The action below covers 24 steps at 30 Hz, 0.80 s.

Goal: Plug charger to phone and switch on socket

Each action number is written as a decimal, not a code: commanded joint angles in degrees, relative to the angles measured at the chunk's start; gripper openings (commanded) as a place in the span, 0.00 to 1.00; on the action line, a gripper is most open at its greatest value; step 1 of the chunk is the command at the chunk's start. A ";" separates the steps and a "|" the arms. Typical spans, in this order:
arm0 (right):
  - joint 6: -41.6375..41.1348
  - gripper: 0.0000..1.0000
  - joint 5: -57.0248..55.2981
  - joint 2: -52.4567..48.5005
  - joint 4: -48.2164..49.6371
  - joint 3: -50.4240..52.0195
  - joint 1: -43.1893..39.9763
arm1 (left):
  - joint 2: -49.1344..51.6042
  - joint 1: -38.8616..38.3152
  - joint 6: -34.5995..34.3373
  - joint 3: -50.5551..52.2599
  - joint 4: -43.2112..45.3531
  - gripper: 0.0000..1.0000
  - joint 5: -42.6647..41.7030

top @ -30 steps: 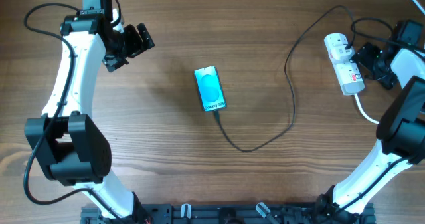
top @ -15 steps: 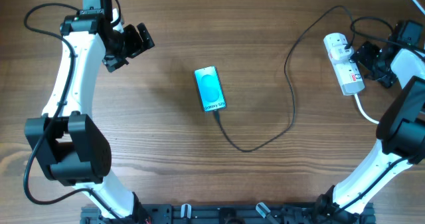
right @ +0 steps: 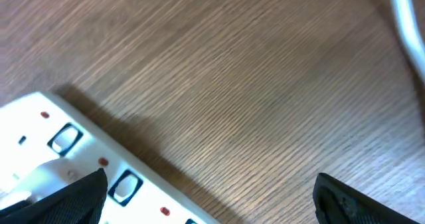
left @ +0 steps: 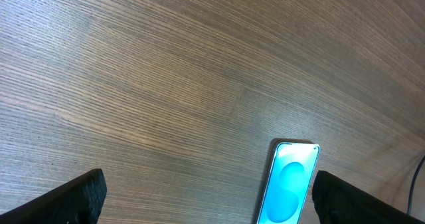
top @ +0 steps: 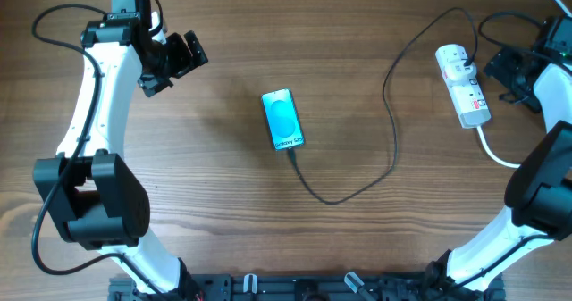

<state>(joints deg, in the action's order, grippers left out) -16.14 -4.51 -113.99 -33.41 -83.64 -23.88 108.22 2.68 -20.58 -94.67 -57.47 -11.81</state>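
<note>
The left arm (top: 89, 104), white with black joints, reaches from the near edge to the far left. The left gripper (top: 189, 54) points rightward, jaws spread wide. The right arm (top: 547, 149) reaches to the far right. The right gripper (top: 493, 69) points leftward, jaws likewise wide apart.

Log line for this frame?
charger tip at phone; left gripper open, off phone; right gripper open, beside socket, not touching

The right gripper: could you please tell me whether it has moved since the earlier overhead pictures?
Yes. The right gripper has drawn back from the socket, up and slightly right in the overhead view; the socket has not moved.
</note>
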 commanded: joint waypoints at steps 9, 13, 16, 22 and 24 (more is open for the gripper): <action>0.96 1.00 3.43 -0.92 13.03 12.07 0.22 | 0.11 -0.26 0.85 -0.15 0.00 1.00 0.13; 0.96 1.00 7.06 -0.92 17.75 13.97 0.24 | 0.11 -0.26 0.85 -0.15 0.00 1.00 0.13; 0.96 1.00 7.93 -0.92 16.24 13.97 0.24 | 0.11 -0.26 0.85 -0.15 0.00 1.00 0.13; 0.98 1.00 8.02 -0.92 16.55 13.97 0.24 | 0.11 -0.26 0.85 -0.15 0.00 1.00 0.13; 0.96 1.00 8.02 -0.92 16.83 13.97 0.24 | 0.11 -0.26 0.85 -0.15 0.00 1.00 0.13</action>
<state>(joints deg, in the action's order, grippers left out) -15.33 1.34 -114.10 -15.99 -70.59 -24.05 108.22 2.68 -20.58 -94.67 -57.47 -11.81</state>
